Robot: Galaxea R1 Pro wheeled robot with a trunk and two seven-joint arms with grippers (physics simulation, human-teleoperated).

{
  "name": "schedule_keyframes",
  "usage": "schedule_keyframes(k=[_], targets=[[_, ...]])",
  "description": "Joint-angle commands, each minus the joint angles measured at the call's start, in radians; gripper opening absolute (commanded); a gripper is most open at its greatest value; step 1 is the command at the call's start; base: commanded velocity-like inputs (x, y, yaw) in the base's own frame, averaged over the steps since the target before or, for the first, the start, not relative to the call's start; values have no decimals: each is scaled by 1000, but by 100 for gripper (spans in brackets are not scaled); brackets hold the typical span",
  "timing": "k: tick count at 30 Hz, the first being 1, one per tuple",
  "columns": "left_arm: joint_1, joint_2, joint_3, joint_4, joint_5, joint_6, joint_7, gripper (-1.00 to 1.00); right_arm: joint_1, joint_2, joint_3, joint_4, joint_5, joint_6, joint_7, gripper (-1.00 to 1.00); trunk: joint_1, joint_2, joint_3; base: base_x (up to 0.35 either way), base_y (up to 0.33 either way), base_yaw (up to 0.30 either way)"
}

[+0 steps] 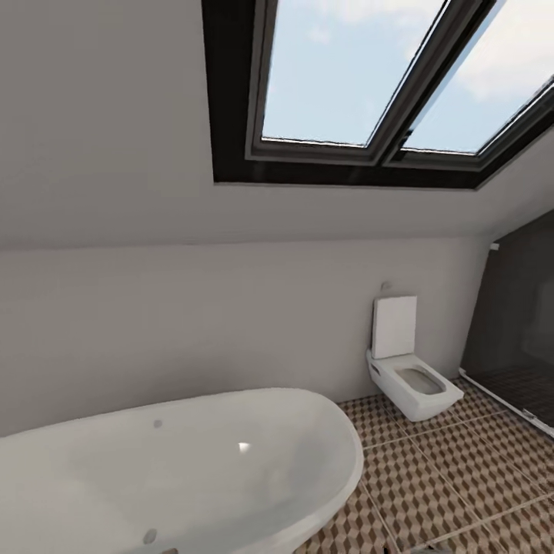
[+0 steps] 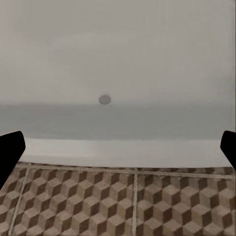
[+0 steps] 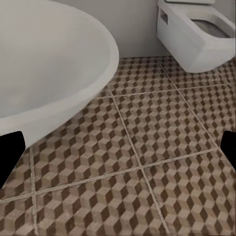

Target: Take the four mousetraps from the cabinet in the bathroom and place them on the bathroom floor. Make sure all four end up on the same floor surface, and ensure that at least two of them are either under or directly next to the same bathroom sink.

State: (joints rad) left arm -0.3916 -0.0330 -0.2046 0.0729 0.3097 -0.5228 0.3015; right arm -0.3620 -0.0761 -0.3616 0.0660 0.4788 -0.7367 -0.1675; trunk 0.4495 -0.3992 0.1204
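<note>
From the head camera we're looking at a white bathtub (image 1: 177, 469) lower left, a toilet (image 1: 408, 369) right of centre, a skylight (image 1: 369, 85) up top and the dark shower (image 1: 515, 331) at the right edge. The left wrist camera has the left gripper (image 2: 118, 147) spread wide and empty over the tub wall and the bathroom floor (image 2: 123, 206). The right wrist camera shows the right gripper (image 3: 118, 147) equally wide and empty above tiles; with the cabinet and mousetraps not yet found, I'd say turning this close could clip the tub.
</note>
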Motion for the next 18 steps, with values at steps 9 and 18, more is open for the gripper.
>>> schedule_keyframes(k=[9, 18], targets=[[-1, -1, -9, 4, 5, -5, -3, 100, -2, 0, -5, 5, 11, -4, -5, 100, 0, -1, 4, 0, 0, -259], [-1, -1, -9, 4, 5, -5, -4, 100, -2, 1, -5, 5, 11, -6, -1, 100, 0, -1, 8, 0, 0, -274]])
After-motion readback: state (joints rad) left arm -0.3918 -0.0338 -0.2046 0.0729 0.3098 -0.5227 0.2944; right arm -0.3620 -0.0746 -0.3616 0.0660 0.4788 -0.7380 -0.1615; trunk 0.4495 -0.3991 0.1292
